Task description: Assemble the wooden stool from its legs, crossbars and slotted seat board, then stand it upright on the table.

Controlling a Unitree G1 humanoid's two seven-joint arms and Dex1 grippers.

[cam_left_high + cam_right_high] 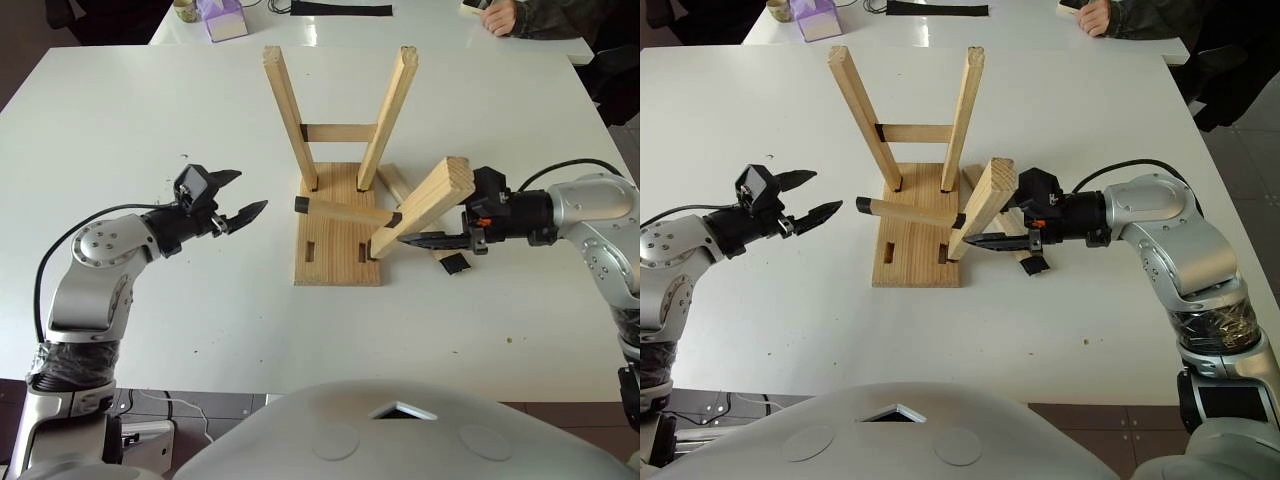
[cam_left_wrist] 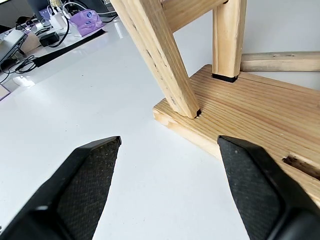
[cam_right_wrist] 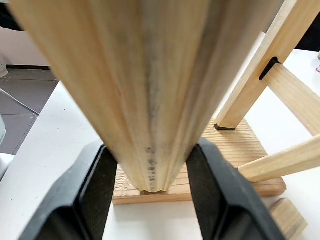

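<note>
Slotted seat board (image 1: pixel 335 270) lies flat on the counter (image 1: pixel 150 120), with two legs (image 1: pixel 290 115) standing in its far slots. At its near right slot the right claw (image 3: pixel 152 185) grips a third leg (image 1: pixel 425 205), which is tilted. The left claw (image 1: pixel 250 190), left of the board, hangs wide open. I think pushing could slide the unheld board and jam the leg.

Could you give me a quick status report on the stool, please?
Left gripper open, clear of the board. Right gripper shut on a tilted leg, foot at a near slot. Loose stick beside board.
</note>
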